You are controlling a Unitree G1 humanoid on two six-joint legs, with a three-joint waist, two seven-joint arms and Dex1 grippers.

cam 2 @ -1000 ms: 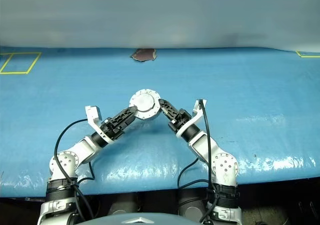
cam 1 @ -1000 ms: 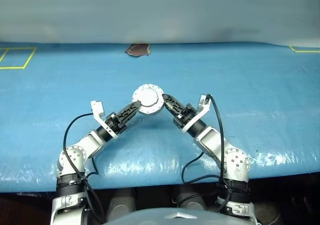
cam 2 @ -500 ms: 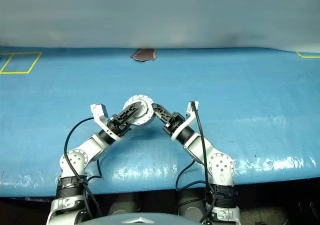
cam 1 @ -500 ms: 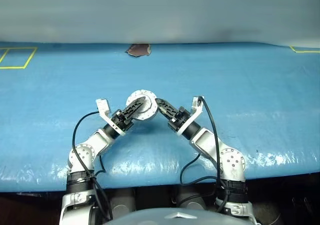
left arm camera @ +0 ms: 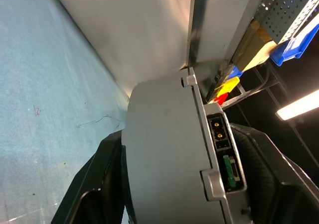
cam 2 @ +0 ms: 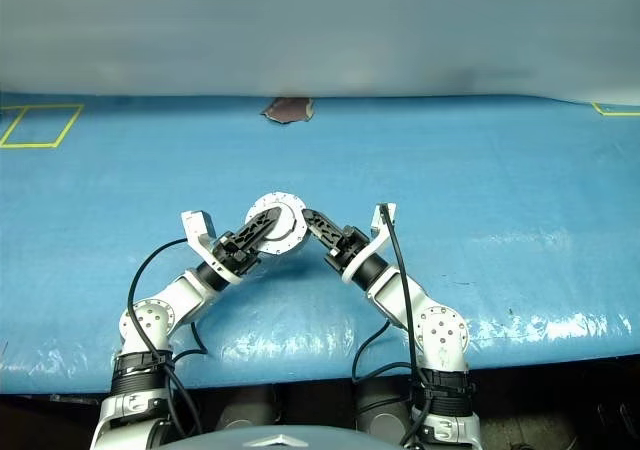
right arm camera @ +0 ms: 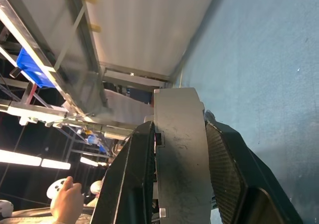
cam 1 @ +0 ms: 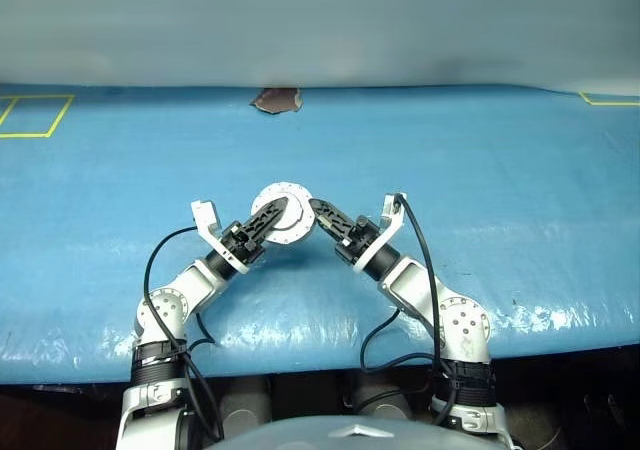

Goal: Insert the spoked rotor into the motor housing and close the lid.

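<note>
My left hand and right hand meet just above the middle of the frame, both clamped on the short round silver metal motor housing, which I hold tilted up off the blue plastic-covered desk. Each hand's black fingers straddle the housing's grey rim (its connector edge faces my left wrist). Beyond, at the desk's far edge, upper centre, lies a small dark brown patch. Yellow tape outlines mark the upper left.

Around us open blue table on every side, our path blocked only by the motor housing between both tools, wall beyond
</note>
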